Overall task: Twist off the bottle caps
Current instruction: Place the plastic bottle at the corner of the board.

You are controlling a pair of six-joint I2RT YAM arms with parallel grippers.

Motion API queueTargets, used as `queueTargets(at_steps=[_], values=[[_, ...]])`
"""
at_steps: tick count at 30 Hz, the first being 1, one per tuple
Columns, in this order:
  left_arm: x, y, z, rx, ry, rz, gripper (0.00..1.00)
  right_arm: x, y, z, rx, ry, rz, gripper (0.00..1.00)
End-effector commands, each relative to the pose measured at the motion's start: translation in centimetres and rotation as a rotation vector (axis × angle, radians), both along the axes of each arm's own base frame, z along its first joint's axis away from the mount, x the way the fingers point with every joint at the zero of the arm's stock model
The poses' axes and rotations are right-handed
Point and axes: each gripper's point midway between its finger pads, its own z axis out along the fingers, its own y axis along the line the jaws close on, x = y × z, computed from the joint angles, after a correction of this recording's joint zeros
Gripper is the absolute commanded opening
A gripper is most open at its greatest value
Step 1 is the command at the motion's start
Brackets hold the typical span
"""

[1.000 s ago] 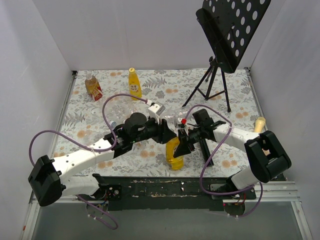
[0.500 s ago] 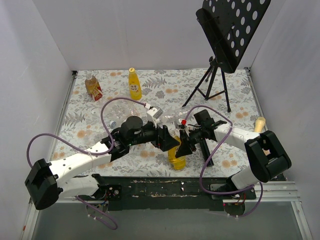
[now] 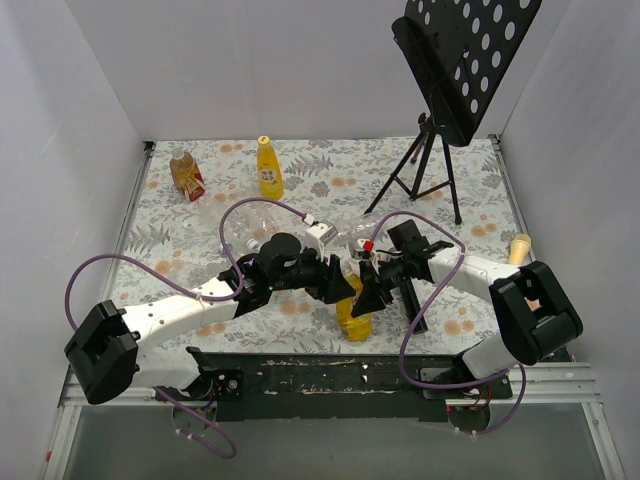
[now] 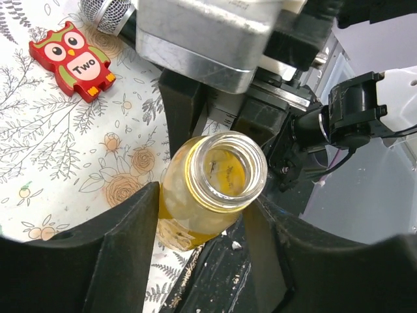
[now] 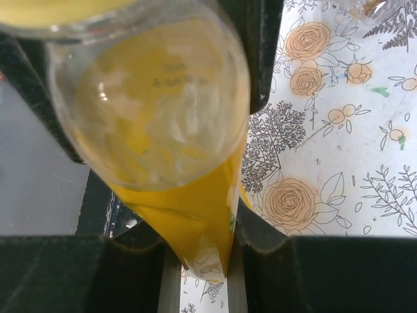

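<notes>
Counted on the flowered table (image 3: 480,200): two yellow bottles, one brown, at least two clear ones; two grippers at one of them. Standing near the front edge, between the arms: the front yellow bottle (image 3: 352,312), mouth open, yellow liquid visible inside; clamped on its body by the right gripper (image 3: 364,290), jaws closed hard against the yellow label, one on each side. Poised over the same bottle: the left gripper (image 4: 202,197), jaws parted partway, one to each side of the neck; impossible to tell whether either pad touches the plastic. Well back and apart from both arms, upright: the rear yellow bottle (image 3: 269,172), topped by one yellow cap (image 3: 264,140); the cap most plainly made out. Left of that, near the back corner: the one squat brown bottle (image 3: 186,172), red-labelled. Lying behind the left arm: the clear bottles (image 3: 245,225); exact number hard to fix through cable and glare. Elsewhere: one black music stand (image 3: 455,60) on a tripod at the back right; one microphone (image 4: 107,14), grey head just beside one red owl block (image 4: 70,62) marked "Two"; one pale object (image 3: 519,247) by the right arm, too small to name.
</notes>
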Motion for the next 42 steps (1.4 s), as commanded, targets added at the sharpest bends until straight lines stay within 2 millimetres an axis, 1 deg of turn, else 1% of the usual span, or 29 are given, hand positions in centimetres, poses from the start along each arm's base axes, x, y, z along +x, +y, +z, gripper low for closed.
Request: queueTargets(at_steps=[1,4,6,8,10,14,15,16,18,19,21,24,25,26,27,28,31,34,39,42], values=[[-0.3,-0.9,2.0,-0.047,-0.04,-0.048,0.45,-0.2,0.8,2.9,0.107,-0.021,0.053,0.21],[-0.3,-1.0,1.9,-0.053,-0.033,-0.05,0.45,-0.3,0.7,3.0,0.111,-0.018,0.057,0.22],[-0.2,-1.1,1.6,-0.049,-0.029,-0.046,0.51,-0.4,0.7,3.0,0.113,-0.018,0.061,0.22],[-0.2,-1.2,1.6,-0.054,-0.026,-0.047,0.54,-0.4,0.7,3.1,0.113,-0.016,0.06,0.23],[-0.2,-1.3,1.5,-0.058,-0.022,-0.048,0.56,-0.5,0.7,3.1,0.115,-0.014,0.062,0.23],[0.0,-1.6,1.5,-0.064,-0.026,-0.046,0.54,-0.5,0.7,3.1,0.116,-0.013,0.066,0.24],[0.1,-1.6,1.4,-0.06,-0.026,-0.042,0.5,-0.5,0.7,3.1,0.117,-0.015,0.066,0.24],[0.2,-1.5,1.5,-0.062,-0.034,-0.041,0.4,-0.5,0.7,3.2,0.117,-0.015,0.066,0.24],[0.1,-1.4,1.7,-0.06,-0.044,-0.041,0.25,-0.5,0.7,3.2,0.118,-0.015,0.068,0.27],[0.2,-1.2,1.8,-0.056,-0.05,-0.037,0.2,-0.5,0.7,3.2,0.116,-0.012,0.07,0.31],[0.1,-0.7,1.7,-0.042,-0.061,-0.029,0.15,-0.6,0.7,3.2,0.116,-0.013,0.074,0.43],[-0.1,0.4,2.0,-0.021,-0.086,-0.016,0.11,-0.5,0.6,3.4,0.114,-0.024,0.075,0.61],[-0.1,0.8,1.8,-0.004,-0.095,-0.01,0.1,-0.5,0.5,3.4,0.108,-0.026,0.076,0.66],[0.0,1.2,2.2,-0.004,-0.113,0.002,0.09,-0.5,0.5,3.6,0.111,-0.037,0.081,0.69],[-0.2,1.9,1.5,0.036,-0.104,0.007,0.09,-0.5,0.4,3.7,0.11,-0.043,0.085,0.73],[-0.2,2.3,1.7,0.048,-0.115,0.015,0.09,-0.8,0.3,3.8,0.11,-0.049,0.098,0.75],[0.0,3.6,2.1,0.092,-0.147,0.044,0.09,-0.5,-0.2,4.2,0.117,-0.111,0.122,0.78],[0.7,4.9,3.6,0.123,-0.191,0.092,0.08,0.5,-1.0,4.7,0.106,-0.17,0.102,0.79],[2.5,6.7,7.7,0.116,-0.259,0.19,0.06,2.5,-2.6,5.7,0.115,-0.225,0.004,0.78],[3.8,7.8,9.6,0.12,-0.276,0.254,0.05,2.9,-2.9,6.0,0.119,-0.252,-0.021,0.78]])
